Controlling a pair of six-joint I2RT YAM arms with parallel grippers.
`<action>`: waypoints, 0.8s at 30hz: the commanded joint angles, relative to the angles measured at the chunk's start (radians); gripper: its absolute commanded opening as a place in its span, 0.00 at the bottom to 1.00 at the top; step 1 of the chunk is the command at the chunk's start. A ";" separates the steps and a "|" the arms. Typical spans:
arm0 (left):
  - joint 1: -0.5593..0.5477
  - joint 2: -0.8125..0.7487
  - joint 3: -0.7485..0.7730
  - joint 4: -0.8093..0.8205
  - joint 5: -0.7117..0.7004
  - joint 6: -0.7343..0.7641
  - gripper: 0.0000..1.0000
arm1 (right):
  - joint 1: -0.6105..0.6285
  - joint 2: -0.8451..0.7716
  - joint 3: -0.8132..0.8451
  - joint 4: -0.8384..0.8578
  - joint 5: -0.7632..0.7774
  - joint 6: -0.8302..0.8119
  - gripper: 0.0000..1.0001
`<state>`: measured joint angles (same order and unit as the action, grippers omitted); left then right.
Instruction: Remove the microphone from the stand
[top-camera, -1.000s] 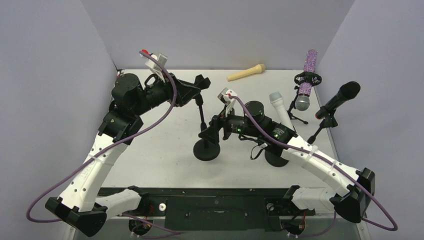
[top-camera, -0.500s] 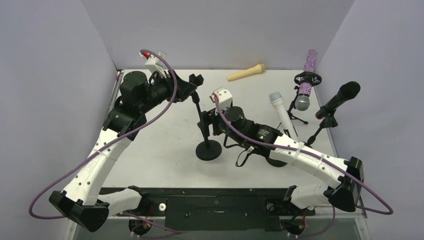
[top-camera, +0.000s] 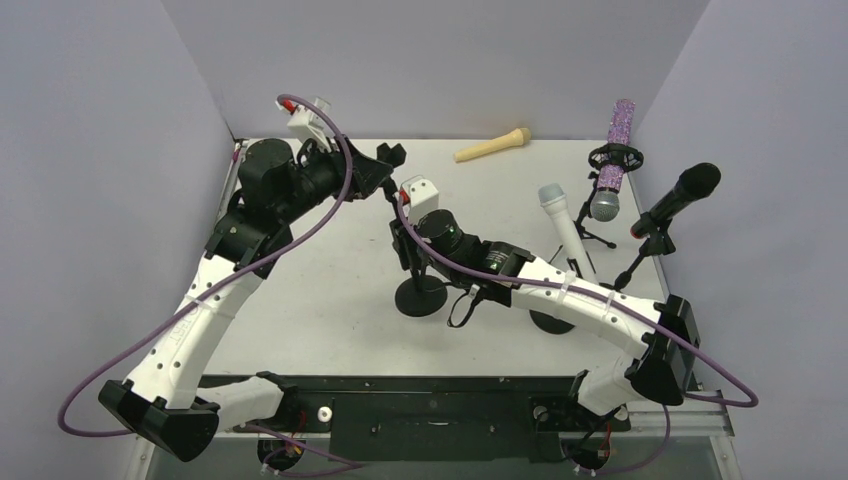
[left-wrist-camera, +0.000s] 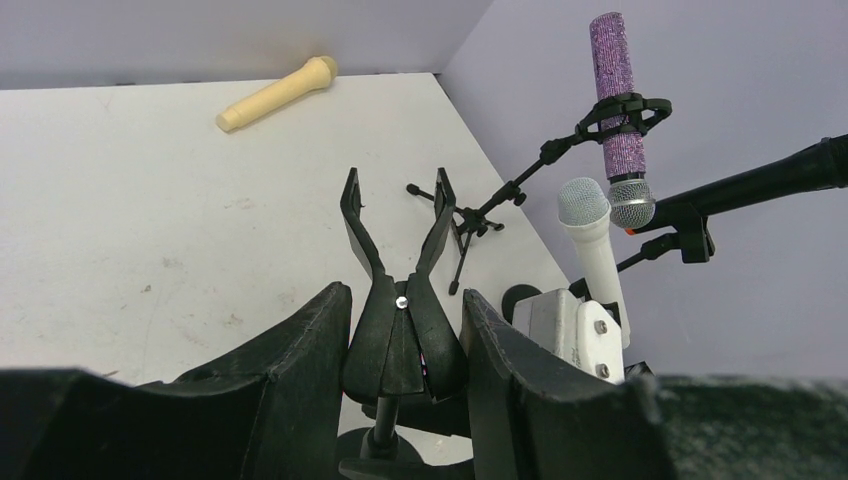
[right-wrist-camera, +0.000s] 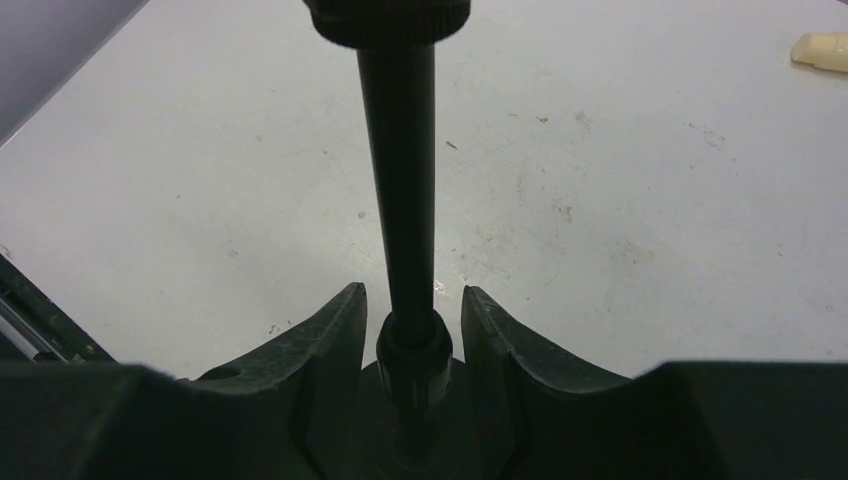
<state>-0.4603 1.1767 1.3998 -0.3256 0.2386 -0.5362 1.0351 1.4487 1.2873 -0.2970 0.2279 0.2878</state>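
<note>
A black stand with a round base (top-camera: 420, 297) and a thin pole (right-wrist-camera: 398, 180) stands mid-table. Its spring clip (left-wrist-camera: 400, 335) at the top holds no microphone, and its prongs are spread. My left gripper (left-wrist-camera: 405, 295) is shut on the clip's handles, and it also shows in the top view (top-camera: 383, 168). My right gripper (right-wrist-camera: 412, 292) is open, with its fingers on either side of the pole's lower collar and a small gap on each side. In the top view the right gripper (top-camera: 402, 238) is just above the base. A beige microphone (top-camera: 493, 144) lies loose on the table at the back.
At the right stand a white microphone (top-camera: 560, 215) on a round base, a purple glitter microphone (top-camera: 617, 140) in a shock mount on a tripod, and a black microphone (top-camera: 680, 193) on a small stand. Walls close in on the left, back and right.
My right arm has swung left and brought its open fingers around the stand's pole. My left gripper has shifted slightly back and left with the clip.
</note>
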 joint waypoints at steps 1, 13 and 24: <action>0.000 -0.011 0.076 0.077 0.003 -0.044 0.00 | 0.006 0.016 0.057 0.012 0.018 -0.004 0.39; 0.000 -0.005 0.091 0.064 0.004 -0.040 0.00 | 0.003 0.024 0.060 0.000 0.024 -0.002 0.26; 0.004 -0.035 0.035 0.055 -0.015 0.021 0.95 | -0.057 -0.028 0.110 -0.071 -0.007 0.022 0.00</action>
<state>-0.4610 1.1816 1.4258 -0.3302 0.2390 -0.5320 1.0161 1.4696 1.3247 -0.3687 0.2264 0.2852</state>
